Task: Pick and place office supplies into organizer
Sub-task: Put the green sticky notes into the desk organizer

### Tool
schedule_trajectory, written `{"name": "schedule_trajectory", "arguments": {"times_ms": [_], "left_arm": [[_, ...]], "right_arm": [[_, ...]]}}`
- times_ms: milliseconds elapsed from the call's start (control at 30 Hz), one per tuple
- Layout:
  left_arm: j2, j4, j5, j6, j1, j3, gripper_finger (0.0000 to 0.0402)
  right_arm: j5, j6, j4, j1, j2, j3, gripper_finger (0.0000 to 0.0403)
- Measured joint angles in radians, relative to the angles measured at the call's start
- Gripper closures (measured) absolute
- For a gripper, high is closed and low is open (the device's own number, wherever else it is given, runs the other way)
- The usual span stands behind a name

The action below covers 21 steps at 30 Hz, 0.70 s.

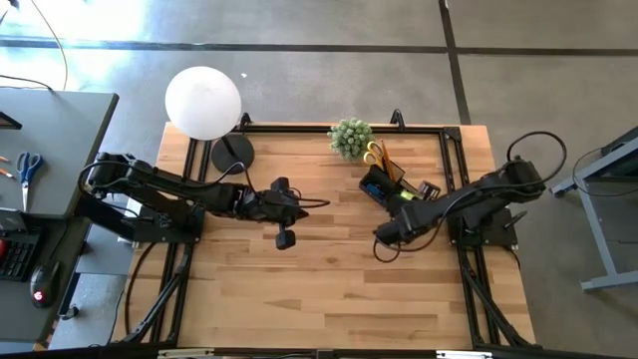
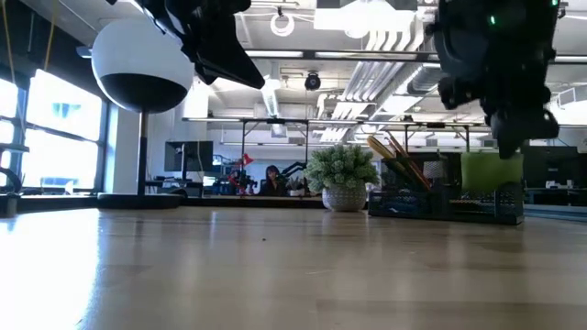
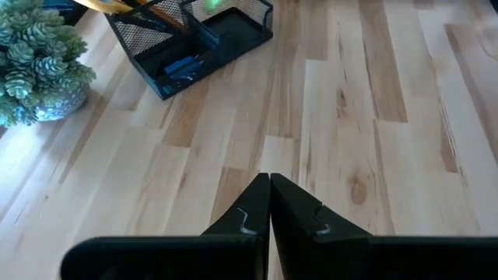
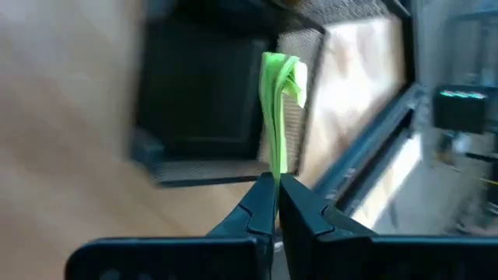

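Right gripper, jaws clamping the sticky-note pad, hangs over the organizer beside the plant.

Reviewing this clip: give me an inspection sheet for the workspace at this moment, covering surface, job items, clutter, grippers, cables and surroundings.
Surface: wooden table, bare at the front.
Job's things: organizer at the back right holds yellow-handled scissors and pencils; lime-green sticky-note pad pinched in the right gripper.
Clutter: potted plant, lamp.
Grippers: right shut on the pad, beside the organizer; left gripper shut, empty, mid-table.
Cables: a dark cable loops behind the right arm.
Surroundings: side desk with blue-handled scissors.
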<state>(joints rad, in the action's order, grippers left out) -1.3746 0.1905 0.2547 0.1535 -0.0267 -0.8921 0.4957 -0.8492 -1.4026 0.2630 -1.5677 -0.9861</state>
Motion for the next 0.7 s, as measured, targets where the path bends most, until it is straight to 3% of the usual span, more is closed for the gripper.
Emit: {"name": "schedule_trajectory", "arguments": {"times_ms": [167,367,700], "left_arm": [[0.0,0.0,0.0,0.0,0.0,0.0,0.0399],[0.0,-0.001,0.001,0.0,0.0,0.0,0.0399],[0.0,-0.003,0.002,0.001,0.0,0.002,0.0399]], "right_arm": [[0.055,-0.01,0.122,-0.027,0.0,0.123,0.04],[0.006,0.057,0.294,-0.06,0.0,0.211,0.0396],[0.0,0.041,0.326,-0.081,0.0,0.216,0.0384]]}}
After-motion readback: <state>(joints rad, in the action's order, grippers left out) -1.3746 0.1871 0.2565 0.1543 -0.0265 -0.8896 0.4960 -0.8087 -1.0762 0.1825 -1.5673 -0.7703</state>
